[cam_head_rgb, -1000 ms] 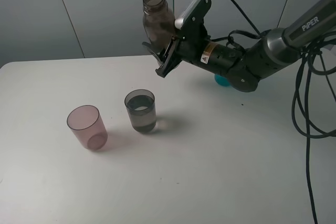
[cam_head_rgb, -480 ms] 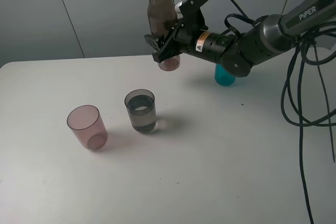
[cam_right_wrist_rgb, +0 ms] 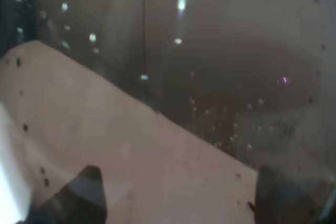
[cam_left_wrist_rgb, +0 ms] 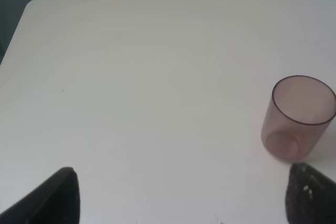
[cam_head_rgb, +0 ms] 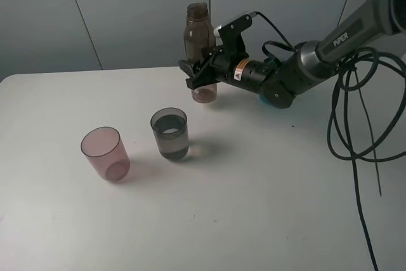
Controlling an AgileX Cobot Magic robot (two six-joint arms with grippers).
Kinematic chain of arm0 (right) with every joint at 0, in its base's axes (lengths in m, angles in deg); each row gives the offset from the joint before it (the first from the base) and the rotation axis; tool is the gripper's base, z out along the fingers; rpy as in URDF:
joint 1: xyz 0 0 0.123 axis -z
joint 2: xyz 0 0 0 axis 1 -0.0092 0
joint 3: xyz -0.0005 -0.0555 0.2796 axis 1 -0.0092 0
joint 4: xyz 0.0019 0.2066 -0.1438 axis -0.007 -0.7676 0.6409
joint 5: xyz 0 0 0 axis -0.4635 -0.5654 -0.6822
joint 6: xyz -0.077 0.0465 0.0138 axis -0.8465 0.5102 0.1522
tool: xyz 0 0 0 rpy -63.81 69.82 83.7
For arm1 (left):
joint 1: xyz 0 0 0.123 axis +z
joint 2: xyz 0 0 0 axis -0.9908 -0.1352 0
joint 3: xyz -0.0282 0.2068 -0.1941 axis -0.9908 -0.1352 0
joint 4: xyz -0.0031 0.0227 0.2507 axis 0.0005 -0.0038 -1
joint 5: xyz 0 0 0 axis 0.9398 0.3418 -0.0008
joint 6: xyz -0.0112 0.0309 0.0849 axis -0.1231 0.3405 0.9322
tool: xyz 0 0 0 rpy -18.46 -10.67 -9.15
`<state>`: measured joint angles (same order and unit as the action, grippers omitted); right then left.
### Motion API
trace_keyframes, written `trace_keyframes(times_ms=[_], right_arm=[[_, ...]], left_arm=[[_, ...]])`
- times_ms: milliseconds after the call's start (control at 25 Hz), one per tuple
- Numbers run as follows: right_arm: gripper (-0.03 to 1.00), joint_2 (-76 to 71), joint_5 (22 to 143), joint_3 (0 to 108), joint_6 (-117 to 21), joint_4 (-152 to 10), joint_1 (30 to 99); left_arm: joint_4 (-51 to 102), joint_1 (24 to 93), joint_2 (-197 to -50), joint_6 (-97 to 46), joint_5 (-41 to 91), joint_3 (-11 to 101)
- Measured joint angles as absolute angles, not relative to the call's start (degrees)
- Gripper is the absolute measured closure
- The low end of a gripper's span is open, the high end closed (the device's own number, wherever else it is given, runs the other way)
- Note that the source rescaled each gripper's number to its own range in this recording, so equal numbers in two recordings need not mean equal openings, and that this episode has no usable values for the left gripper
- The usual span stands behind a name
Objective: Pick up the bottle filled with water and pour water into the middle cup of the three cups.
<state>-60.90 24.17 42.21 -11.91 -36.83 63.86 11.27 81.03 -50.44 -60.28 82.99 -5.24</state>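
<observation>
Across the white table (cam_head_rgb: 266,207) my right arm (cam_head_rgb: 298,71) reaches in from 3 o'clock. Its right gripper (cam_head_rgb: 202,73) is clamped on the lower body of the bottle (cam_head_rgb: 198,36). The bottle stands upright, long axis running 12 to 6, open neck at 12; whether its base touches the table I cannot tell. The middle cup (cam_head_rgb: 170,134) sits at 7 o'clock from that gripper, nearer this arm I judge, and seems to hold water. The pink cup (cam_head_rgb: 105,154) lies at 8 o'clock of it. My left gripper (cam_left_wrist_rgb: 184,198) hangs open, empty. The teal cup is hidden behind the arm, and the bottle's water level is unreadable.
</observation>
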Motion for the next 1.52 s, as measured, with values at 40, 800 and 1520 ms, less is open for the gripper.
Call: trace_keyframes(times_ms=[40,800,1520], right_arm=[[0.97,-61.6,23.8,42.2,-11.9,-36.8,63.9],[0.83,-63.7,23.0,42.6,-12.3,-36.6,63.9],[-0.03,-43.6,33.3,25.7,-20.2,-38.5,64.2]], left_arm=[[11.3,81.0,-50.4,-60.3,83.0,-5.2],[11.3,81.0,-50.4,-60.3,83.0,-5.2],[11.3,81.0,-50.4,-60.3,83.0,-5.2]])
